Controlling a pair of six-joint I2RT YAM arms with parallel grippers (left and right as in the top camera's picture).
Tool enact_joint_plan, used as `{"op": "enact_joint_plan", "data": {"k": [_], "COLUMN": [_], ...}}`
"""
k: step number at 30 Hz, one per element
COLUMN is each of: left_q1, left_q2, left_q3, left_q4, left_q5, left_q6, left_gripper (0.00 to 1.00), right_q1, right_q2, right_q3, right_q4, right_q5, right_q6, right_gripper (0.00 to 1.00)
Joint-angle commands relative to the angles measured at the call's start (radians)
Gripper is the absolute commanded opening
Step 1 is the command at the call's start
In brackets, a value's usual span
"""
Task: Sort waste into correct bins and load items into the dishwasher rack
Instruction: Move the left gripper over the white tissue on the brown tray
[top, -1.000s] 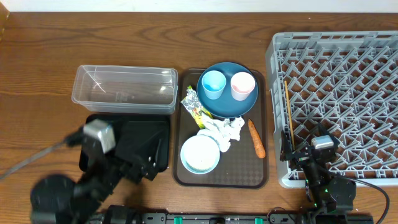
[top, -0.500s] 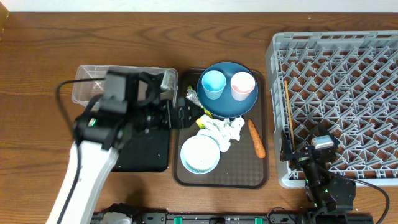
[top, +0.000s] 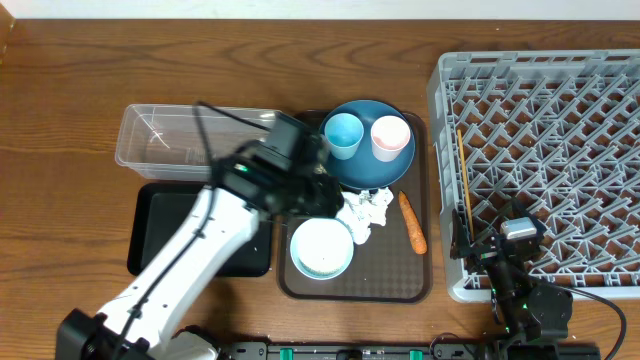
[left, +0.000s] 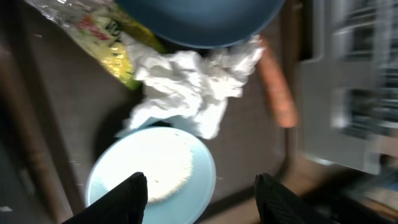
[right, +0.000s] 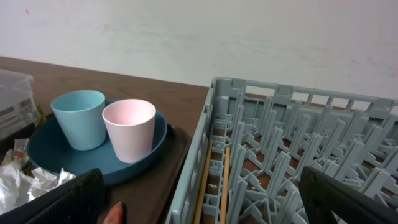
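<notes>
Left gripper (left: 204, 194) is seen low in the wrist view, over the bowl (left: 124, 180); its fingers are parted about halfway and nothing is held. Napkins (left: 186, 93) are noted just above the bowl, touching its rim, with the wrapper (left: 106, 43) at upper left and the carrot (left: 277, 87) at right. Right gripper (right: 205, 199) is spread wide and empty beside the rack (right: 298, 143). Both cups (right: 79, 118) are stood on the plate (right: 43, 155) at left.

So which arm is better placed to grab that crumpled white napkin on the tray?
Left. The left tool hangs directly above the napkin and bowl, fingers apart and empty. The right tool sits back at the rack's near corner, off the tray.
</notes>
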Motion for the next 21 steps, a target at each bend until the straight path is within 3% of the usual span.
{"op": "enact_joint_plan", "data": {"k": [1,21], "left_q1": [-0.063,-0.116], "left_q2": [0.014,0.163], "left_q3": [0.007,-0.003], "left_q4": [0.0,0.114], "left_q5": [-0.324,-0.333], "left_q6": [-0.092,-0.179], "left_gripper": [0.58,0.58], "right_q1": [0.005,0.005], "right_q2": [-0.005,-0.005], "right_q3": [-0.002,-0.002], "right_q4": [-0.003,-0.003], "right_q5": [0.002,0.002], "right_q6": [-0.009,-0.009], "right_gripper": [0.99,0.99]}}
